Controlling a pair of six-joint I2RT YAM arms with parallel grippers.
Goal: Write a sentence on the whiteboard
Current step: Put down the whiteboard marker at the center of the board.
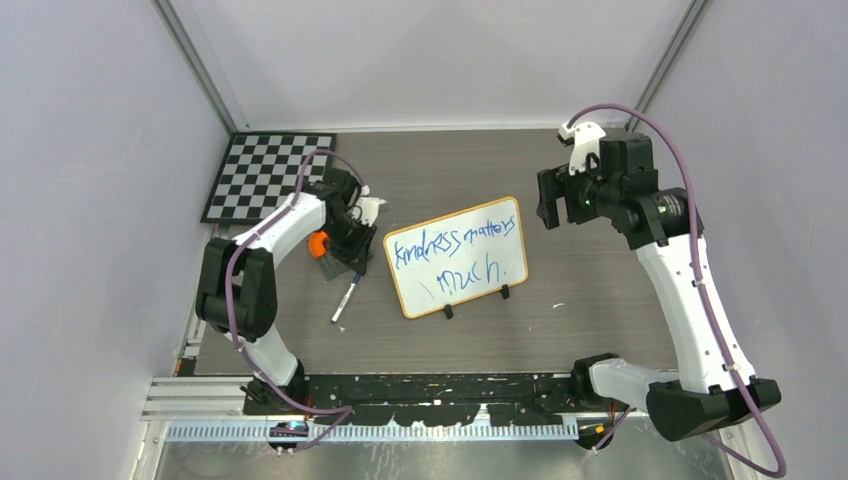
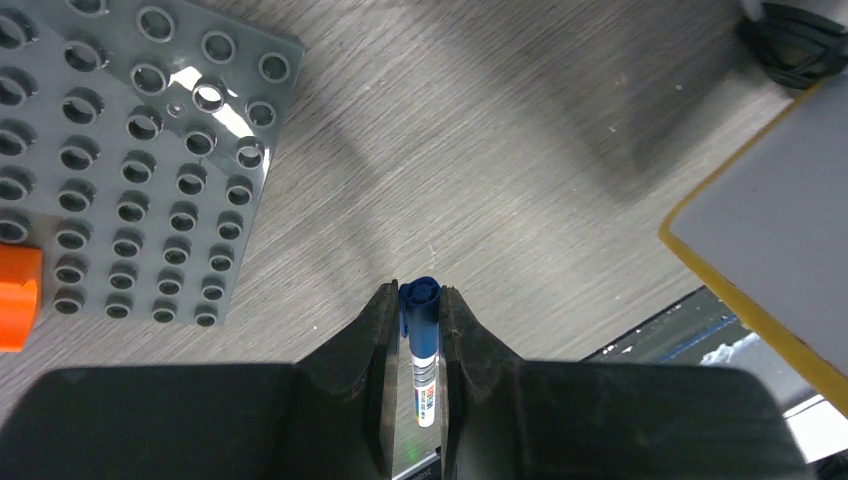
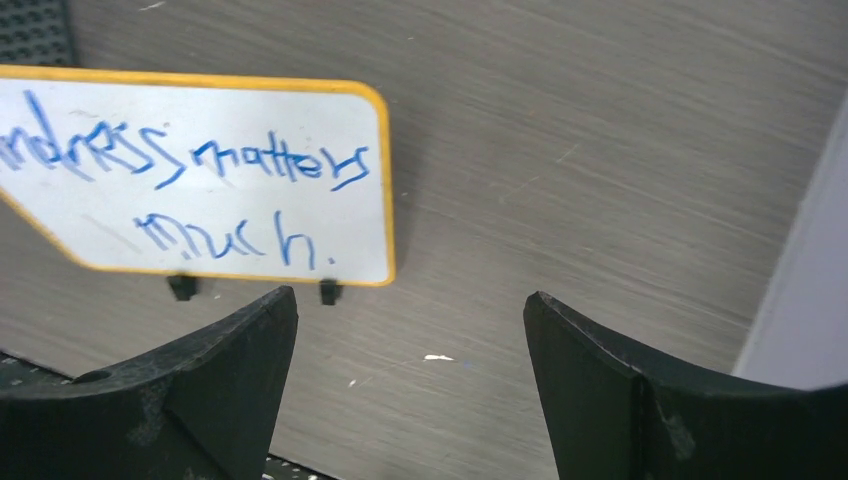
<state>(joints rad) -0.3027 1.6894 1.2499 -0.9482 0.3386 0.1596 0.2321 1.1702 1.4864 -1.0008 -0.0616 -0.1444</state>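
The whiteboard [image 1: 512, 250] rests on the table [image 1: 600, 290] in the middle of the scene, between the two arms. It is turned a little, so its left end sits nearer than its right. Its thin orange frame has rounded corners, and two small black feet [image 1: 448, 311] show at its near edge. The sentence [image 1: 447, 243] is written on it in blue marker in two lines: "kindness matters" on the far line and "much." on the near one.

The left gripper [image 2: 417, 296] is low over the table just left of the whiteboard. Its fingers are drawn in tight on a marker [image 2: 423, 350], pressing against both of its sides, with the blue cap level with the fingertips. From above, the marker's white barrel slants out from under the gripper toward the near left. I cannot tell whether its end touches the table.

Just left of this gripper lies a grey studded plate [image 2: 130, 160] with an orange block [image 2: 15, 295] at its edge. A black-and-white checkerboard [image 1: 265, 175] lies flat in the far left corner, well apart from the whiteboard.

The right gripper [image 3: 410, 295] hangs above the table to the far right of the whiteboard. Its fingers are spread wide with nothing between them. Its camera looks down on the right half of the writing and both feet.
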